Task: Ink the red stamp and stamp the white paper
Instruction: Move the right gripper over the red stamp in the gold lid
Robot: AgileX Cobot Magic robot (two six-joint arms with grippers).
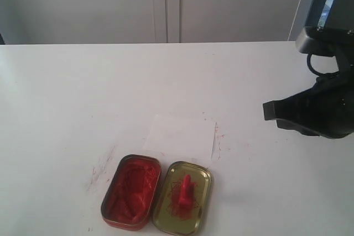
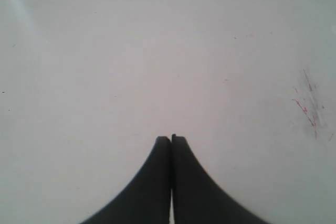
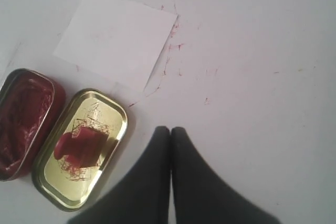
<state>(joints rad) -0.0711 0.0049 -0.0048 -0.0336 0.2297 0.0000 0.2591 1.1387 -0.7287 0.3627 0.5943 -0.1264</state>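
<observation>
The red stamp (image 1: 184, 193) (image 3: 79, 147) lies inside the gold tin lid (image 1: 200, 178) (image 3: 113, 109) at the table's front. Beside it on the left sits the rectangular tin of red ink (image 1: 131, 191) (image 3: 23, 121). The white paper (image 1: 181, 135) (image 3: 116, 38) lies flat just behind both tins. My right gripper (image 1: 269, 110) (image 3: 170, 129) hovers above the table to the right of the lid, shut and empty. My left gripper (image 2: 171, 139) is shut over bare white tabletop; it does not show in the exterior view.
Faint red ink scratches (image 1: 99, 169) mark the table left of the ink tin, right of the paper (image 1: 218, 136) and in the left wrist view (image 2: 308, 106). Grey cabinet doors (image 1: 166, 4) stand behind the table.
</observation>
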